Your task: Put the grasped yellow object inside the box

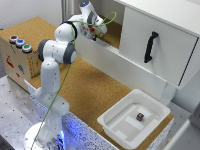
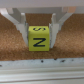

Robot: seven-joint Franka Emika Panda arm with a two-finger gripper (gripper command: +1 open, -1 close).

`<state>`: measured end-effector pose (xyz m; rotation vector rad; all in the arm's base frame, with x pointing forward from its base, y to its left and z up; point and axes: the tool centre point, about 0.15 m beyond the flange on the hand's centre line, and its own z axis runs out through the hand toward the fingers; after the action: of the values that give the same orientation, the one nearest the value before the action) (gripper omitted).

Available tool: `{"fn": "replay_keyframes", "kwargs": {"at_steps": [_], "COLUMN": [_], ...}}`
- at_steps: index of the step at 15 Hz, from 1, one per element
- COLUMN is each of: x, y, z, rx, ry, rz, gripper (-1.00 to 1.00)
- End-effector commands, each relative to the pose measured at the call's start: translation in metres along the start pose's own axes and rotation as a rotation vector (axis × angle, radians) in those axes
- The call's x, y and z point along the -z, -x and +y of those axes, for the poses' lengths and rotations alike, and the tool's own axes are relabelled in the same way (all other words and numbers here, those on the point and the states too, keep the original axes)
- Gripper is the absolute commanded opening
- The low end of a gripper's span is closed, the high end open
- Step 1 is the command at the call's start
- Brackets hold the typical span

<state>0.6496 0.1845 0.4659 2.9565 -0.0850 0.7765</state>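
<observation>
In the wrist view my gripper [image 2: 39,42] is shut on the yellow object [image 2: 39,38], a small yellow cube with black letters on its faces, held between the two fingers [image 2: 22,29]. Brown cork lies right under and behind it, and a white edge [image 2: 40,72] runs in front. In the exterior view the gripper [image 1: 93,34] is over the white lower wall [image 1: 107,55] of the large white box [image 1: 165,30], at its open cork-brown interior [image 1: 113,34]. The box's black handle [image 1: 150,47] is on the front panel. The cube itself is mostly hidden by the hand in that view.
A shallow white tub [image 1: 116,122] with a small dark brown block [image 1: 140,116] sits at the exterior view's lower right. A wooden box with coloured buttons [image 1: 19,52] stands at the left. A green cable [image 1: 60,90] hangs along the arm.
</observation>
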Motion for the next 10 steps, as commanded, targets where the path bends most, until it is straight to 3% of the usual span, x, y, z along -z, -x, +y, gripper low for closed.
{"fn": "replay_keyframes", "kwargs": {"at_steps": [1, 6, 10], "x": [0.063, 0.092, 0.083], "y": [0.066, 0.125, 0.144], "z": [0.028, 0.07, 0.114], "rx": [-0.024, -0.091, -0.128], "ry": [0.047, 0.084, 0.075], "rz": [0.106, 0.052, 0.016], "gripper": [-1.0, -1.0, -1.0]}}
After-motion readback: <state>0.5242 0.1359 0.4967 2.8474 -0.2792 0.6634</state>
